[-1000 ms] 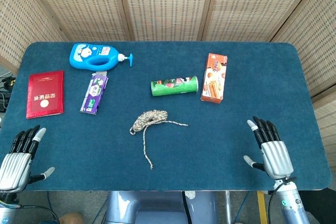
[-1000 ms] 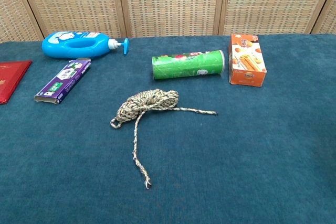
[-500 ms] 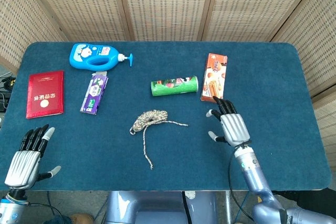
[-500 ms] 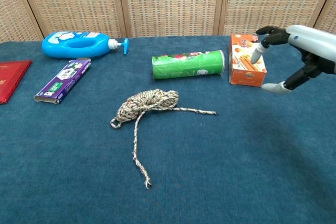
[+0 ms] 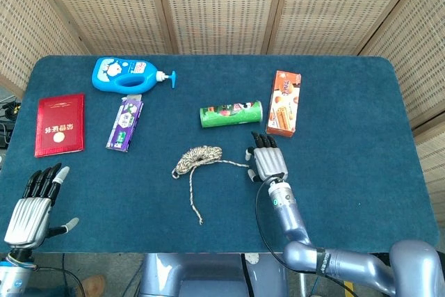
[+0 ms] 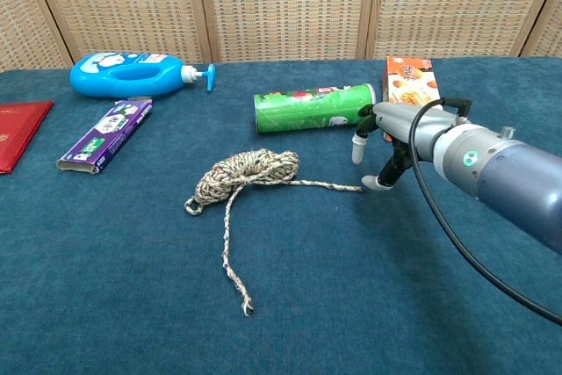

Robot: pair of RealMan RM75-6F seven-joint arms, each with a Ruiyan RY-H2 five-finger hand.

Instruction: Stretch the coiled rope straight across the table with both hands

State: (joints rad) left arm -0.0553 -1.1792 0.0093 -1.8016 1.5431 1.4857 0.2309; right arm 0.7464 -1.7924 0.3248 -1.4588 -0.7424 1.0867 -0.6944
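The beige speckled rope [image 5: 198, 157] [image 6: 248, 170] lies coiled in the middle of the blue table. One loose end runs right to about [image 6: 356, 188]; the other trails toward the front edge [image 6: 247, 306]. My right hand [image 5: 266, 163] [image 6: 380, 141] hovers open just at the rope's right end, fingers spread, its thumb tip close beside the end. Whether it touches the rope I cannot tell. My left hand [image 5: 31, 203] is open at the table's front left corner, far from the rope, seen in the head view only.
Behind the rope lie a green can [image 5: 231, 113] on its side and an orange box [image 5: 284, 102]. Further left are a purple packet [image 5: 125, 124], a blue pump bottle [image 5: 128, 74] and a red booklet [image 5: 60, 124].
My right hand has swept from the front right edge leftward across the table to the rope's right end. The left hand has barely shifted. The rope has not moved.
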